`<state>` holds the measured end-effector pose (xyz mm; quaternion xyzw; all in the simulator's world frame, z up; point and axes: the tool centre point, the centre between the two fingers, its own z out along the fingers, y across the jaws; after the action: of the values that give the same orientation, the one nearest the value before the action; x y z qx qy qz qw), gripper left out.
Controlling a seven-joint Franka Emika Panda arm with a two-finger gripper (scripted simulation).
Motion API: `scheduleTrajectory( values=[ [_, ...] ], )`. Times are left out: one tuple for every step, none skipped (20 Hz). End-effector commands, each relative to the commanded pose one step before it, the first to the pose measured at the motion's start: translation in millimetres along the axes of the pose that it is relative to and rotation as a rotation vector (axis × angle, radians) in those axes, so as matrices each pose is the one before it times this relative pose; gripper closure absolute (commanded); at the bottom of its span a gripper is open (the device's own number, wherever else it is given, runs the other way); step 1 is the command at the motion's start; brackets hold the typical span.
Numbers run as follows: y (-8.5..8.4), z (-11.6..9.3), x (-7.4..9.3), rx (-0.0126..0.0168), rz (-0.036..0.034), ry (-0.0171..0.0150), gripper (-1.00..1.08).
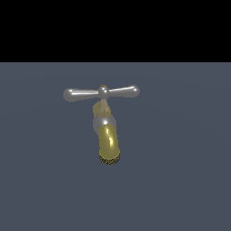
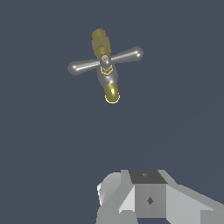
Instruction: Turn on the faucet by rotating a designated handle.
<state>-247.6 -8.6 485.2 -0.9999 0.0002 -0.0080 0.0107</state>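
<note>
Faucet [image 1: 108, 140] stands untouched, its silver handle [image 1: 101, 93] lying crosswise above the gold spout. The end effector [image 2: 144, 199], apparently well apart, shows only its body; its opening cannot be told.

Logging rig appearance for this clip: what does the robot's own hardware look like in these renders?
Only the wrist view shows any: a blocky gripper body in flat white and grey, with a dark top panel and a small dark diamond mark. No cables visible. The exterior view shows no arm.

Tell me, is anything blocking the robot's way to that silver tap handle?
Nothing visible is. In the wrist view, only bare grey floor lies between the robot's hand at the picture's edge and the handle atop the faucet. The exterior view shows no arm near it either.
</note>
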Motion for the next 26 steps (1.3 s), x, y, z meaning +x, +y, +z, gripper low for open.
scheduleTrajectory(
  values=[
    [-0.77, 1.25, 2.88, 0.00372, 0.00881, -0.00058, 1.08],
    [-0.54, 0.74, 1.86, 0.00247, 0.00586, -0.00017, 1.08],
    [-0.69, 0.94, 2.11, 0.00288, 0.00677, -0.00045, 1.08],
    [-0.85, 1.12, 2.37, 0.00324, 0.00766, -0.00067, 1.08],
    [-0.96, 1.26, 2.59, 0.00352, 0.00850, -0.00081, 1.08],
    [-1.07, 1.39, 2.84, 0.00379, 0.00940, -0.00087, 1.08],
    [-1.19, 1.53, 3.10, 0.00406, 0.01039, -0.00095, 1.08],
    [-1.35, 1.70, 3.34, 0.00431, 0.01136, -0.00111, 1.08],
    [-1.52, 1.91, 3.60, 0.00458, 0.01244, -0.00134, 1.08],
    [-1.71, 2.11, 3.84, 0.00480, 0.01351, -0.00154, 1.08],
    [-1.90, 2.32, 4.07, 0.00498, 0.01461, -0.00175, 1.08],
    [-2.11, 2.55, 4.30, 0.00513, 0.01574, -0.00198, 1.08],
    [-2.34, 2.80, 4.51, 0.00525, 0.01694, -0.00223, 1.08],
    [-2.58, 3.06, 4.72, 0.00531, 0.01815, -0.00248, 1.08],
    [-2.84, 3.33, 4.90, 0.00533, 0.01940, -0.00274, 1.08],
    [-3.11, 3.62, 5.06, 0.00528, 0.02064, -0.00299, 1.08],
    [-3.31, 3.84, 5.09, 0.00507, 0.02144, -0.00317, 1.08],
    [-3.43, 3.95, 4.96, 0.00470, 0.02166, -0.00325, 1.08],
    [-3.54, 4.06, 4.83, 0.00433, 0.02185, -0.00330, 1.08],
    [-3.65, 4.18, 4.70, 0.00395, 0.02203, -0.00332, 1.08],
    [-3.75, 4.29, 4.56, 0.00358, 0.02224, -0.00332, 1.08],
    [-3.84, 4.39, 4.42, 0.00320, 0.02240, -0.00330, 1.08],
    [-3.93, 4.50, 4.28, 0.00282, 0.02258, -0.00325, 1.08],
    [-4.01, 4.60, 4.13, 0.00245, 0.02274, -0.00318, 1.08],
    [-4.09, 4.70, 3.97, 0.00209, 0.02289, -0.00309, 1.08],
    [-4.16, 4.80, 3.82, 0.00173, 0.02304, -0.00297, 1.08]
  ],
)
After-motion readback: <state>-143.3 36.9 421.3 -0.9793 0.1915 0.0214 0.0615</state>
